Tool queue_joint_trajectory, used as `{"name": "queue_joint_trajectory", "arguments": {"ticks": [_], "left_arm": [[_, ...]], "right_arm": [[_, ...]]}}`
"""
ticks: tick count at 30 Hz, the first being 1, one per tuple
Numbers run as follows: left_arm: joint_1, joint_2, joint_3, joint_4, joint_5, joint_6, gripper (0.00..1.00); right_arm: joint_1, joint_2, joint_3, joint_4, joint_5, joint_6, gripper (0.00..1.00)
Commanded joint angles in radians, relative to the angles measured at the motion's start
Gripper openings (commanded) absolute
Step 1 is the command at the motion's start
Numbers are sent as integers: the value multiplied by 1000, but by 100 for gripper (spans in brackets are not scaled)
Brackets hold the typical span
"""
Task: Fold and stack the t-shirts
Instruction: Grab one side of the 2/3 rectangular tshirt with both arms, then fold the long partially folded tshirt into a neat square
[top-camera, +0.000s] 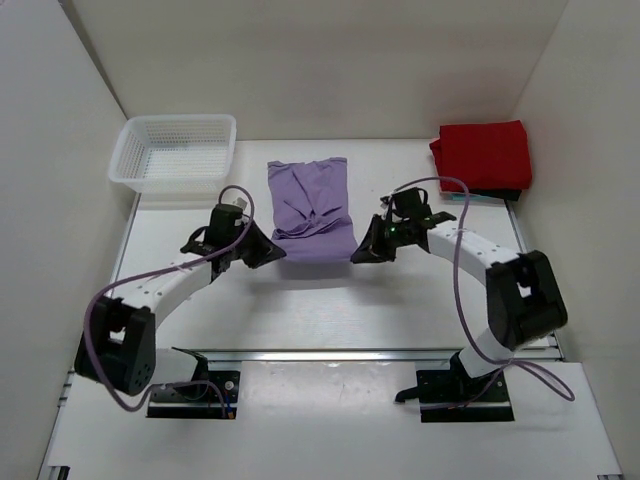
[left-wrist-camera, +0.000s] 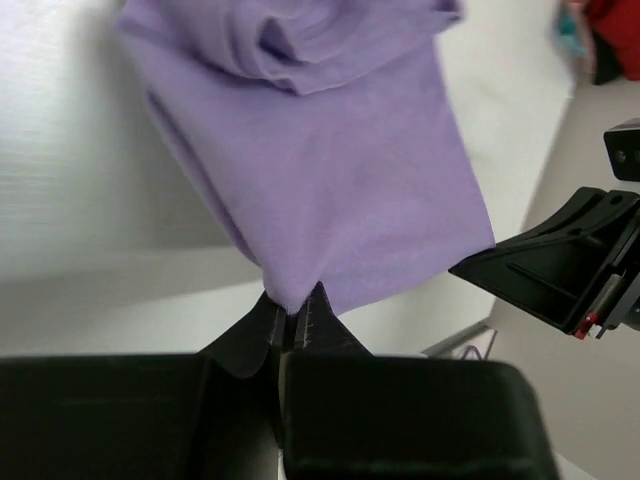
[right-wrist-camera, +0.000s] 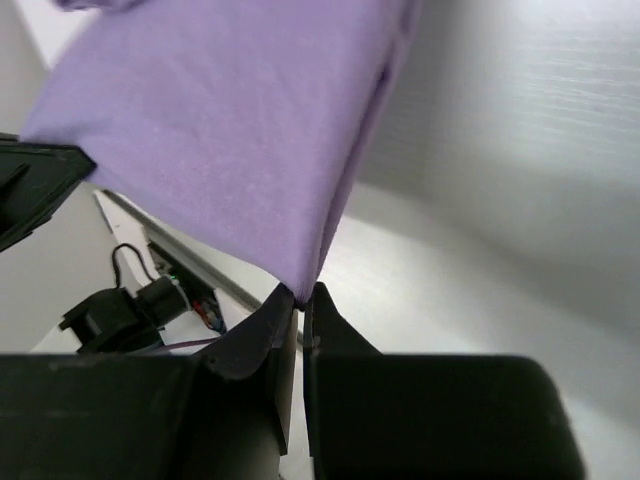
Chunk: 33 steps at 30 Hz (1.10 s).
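Purple fabric, thin and floppy by the look of it, so this is all about the corners. The purple shirt (top-camera: 310, 205) lies on the desk (top-camera: 330, 310) just to the right of the basket (top-camera: 170, 183) and a little nearer the arms than it. It's already narrowed into a long strip, with some bunching through the middle. The red shirt (top-camera: 482, 155) sits folded well beyond the purple one on the side away from the basket, roughly level with the basket.

Both arms are on the near hem of the purple shirt. On the corner closer to the basket, the left gripper (left-wrist-camera: 293, 325) is clamped tight. On the corner farther from the basket, the right gripper (right-wrist-camera: 300, 300) is clamped the same way. In both wrist views the jaws are together with only the very tip of cloth between them, and the fabric fans out from the pinch.

My read on handling: it's light and soft, with no stiffness at all, so anything not held will sag and drag. A grip that shallow could slip if the arms pull apart too hard. Holding both hem corners looks like the right call for folding the near end over toward the collar. I'd keep the hem just taut enough to stay straight and move both arms together, or the bunched middle will wrinkle worse. Stacking with the red one looks like it comes after that.
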<state>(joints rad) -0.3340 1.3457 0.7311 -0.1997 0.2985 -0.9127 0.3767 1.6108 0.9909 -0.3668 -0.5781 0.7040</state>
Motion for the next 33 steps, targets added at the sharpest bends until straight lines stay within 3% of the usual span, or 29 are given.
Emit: {"name": "queue_joint_trajectory", "arguments": {"ticks": [1,7,11,17,22,27,33], "left_arm": [[-16,-109,34,-128,8,21,0],[-56,-331,-129,-187,14,-54,0],[-88,-488,-168,-312,5,-61,0],[-109,-603,-275,-419,42,-52,0],[-116,-661,-318,-417,40,-92,0],[-39,-579,-291,-354,111,-37,0],[53,-196,-6,-271,151,118,0]], "right_arm": [[-10,-133,29,-87,27,-41,0],[48,-299,-99,-130,32,0,0],[109,-429,-211,-156,40,57,0],[174,-590,-434,-167,23,149,0],[140,-620,-423,-207,-5,127,0],[59,-505,-313,-208,-34,45,0],[-35,-234,7,-239,-35,-84,0]]}}
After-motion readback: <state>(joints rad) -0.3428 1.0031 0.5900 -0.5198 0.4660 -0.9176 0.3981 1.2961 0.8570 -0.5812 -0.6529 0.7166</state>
